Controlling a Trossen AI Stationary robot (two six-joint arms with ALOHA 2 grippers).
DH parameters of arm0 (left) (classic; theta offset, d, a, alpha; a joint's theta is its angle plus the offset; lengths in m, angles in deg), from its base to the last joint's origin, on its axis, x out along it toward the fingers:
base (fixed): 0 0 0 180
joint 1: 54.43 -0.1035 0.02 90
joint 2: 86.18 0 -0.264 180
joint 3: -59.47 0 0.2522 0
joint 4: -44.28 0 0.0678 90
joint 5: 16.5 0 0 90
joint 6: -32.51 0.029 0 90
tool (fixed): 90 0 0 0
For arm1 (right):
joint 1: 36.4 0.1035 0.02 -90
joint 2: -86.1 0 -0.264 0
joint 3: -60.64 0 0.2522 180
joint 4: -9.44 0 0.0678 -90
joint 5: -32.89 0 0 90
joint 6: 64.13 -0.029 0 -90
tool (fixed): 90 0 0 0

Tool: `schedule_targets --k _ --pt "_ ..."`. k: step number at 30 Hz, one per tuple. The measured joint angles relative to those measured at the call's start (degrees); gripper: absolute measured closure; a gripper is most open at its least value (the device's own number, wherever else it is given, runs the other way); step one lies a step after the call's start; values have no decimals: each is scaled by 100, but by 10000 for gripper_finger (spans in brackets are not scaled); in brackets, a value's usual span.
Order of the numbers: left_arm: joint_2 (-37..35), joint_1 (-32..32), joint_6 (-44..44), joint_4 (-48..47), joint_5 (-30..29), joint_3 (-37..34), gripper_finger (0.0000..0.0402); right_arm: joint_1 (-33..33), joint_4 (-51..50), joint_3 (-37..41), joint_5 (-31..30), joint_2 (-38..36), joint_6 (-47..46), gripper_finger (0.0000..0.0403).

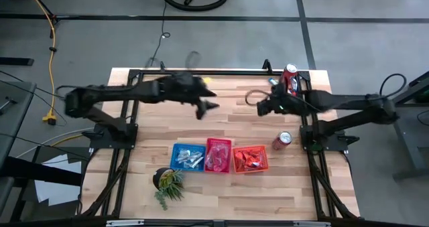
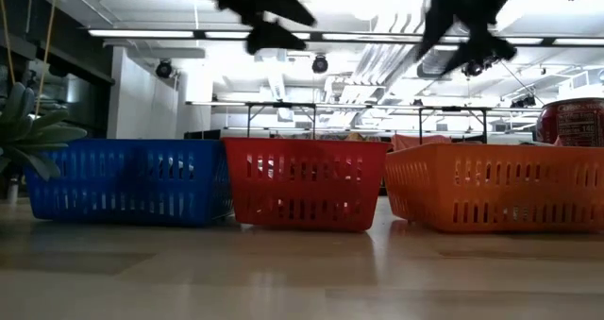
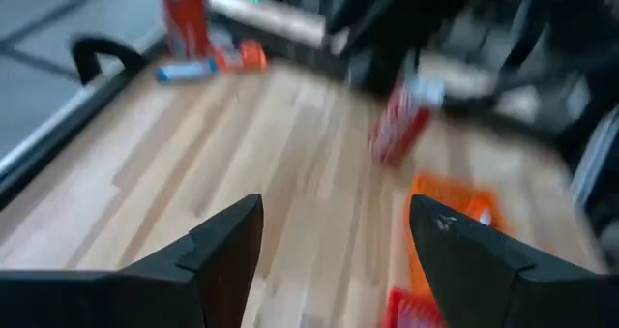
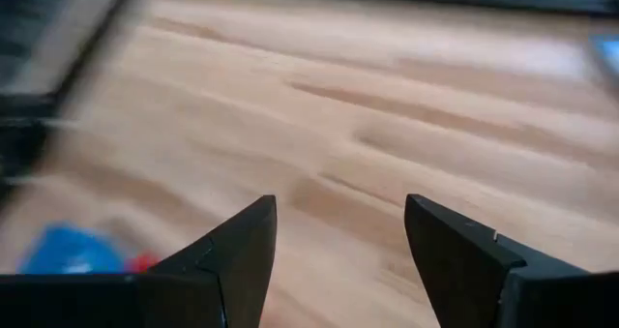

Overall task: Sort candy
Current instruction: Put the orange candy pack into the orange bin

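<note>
Three small baskets stand in a row near the table's front: blue [image 1: 188, 155] with silvery-blue candy, red [image 1: 218, 155] with pink candy, orange [image 1: 250, 159] with red candy. A blue packet [image 3: 189, 72] and an orange one [image 3: 251, 55] lie loose on the wood by the far edge. My left gripper [image 1: 209, 108] hangs open above the table's middle, behind the baskets, with nothing between its fingers [image 3: 336, 207]. My right gripper [image 1: 260, 108] hangs open a little to its right, over bare wood [image 4: 340, 204].
One red soda can [image 1: 289, 78] stands at the far right by the loose packets. Another [image 1: 281, 140] stands upright right of the orange basket. A small green potted plant [image 1: 167, 181] sits in front of the blue basket. Black frame rails border the table.
</note>
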Motion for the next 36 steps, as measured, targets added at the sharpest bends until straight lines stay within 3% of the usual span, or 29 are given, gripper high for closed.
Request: schedule_targets --k 3,7,16,22,27,36 --pt "-819 -459 -411 990 248 -1031 153 -891 -848 0 471 340 18 178" --pt "-1585 -875 -910 2087 251 -1933 153 -1973 -1863 4 541 872 384 178" --pt "-1876 -1465 -1000 2626 118 -2130 153 -3893 -1763 4 658 2290 2566 179" --pt "-1876 -1818 -975 2624 97 -1689 153 -4330 -1516 4 485 3047 3184 179" --pt "-1873 -2145 -488 2628 -199 -1334 153 -4370 -1082 141 307 3266 3009 179" --pt "-1869 -3000 -106 2624 -2 -1096 153 -4571 -568 1003 197 3299 2059 178"
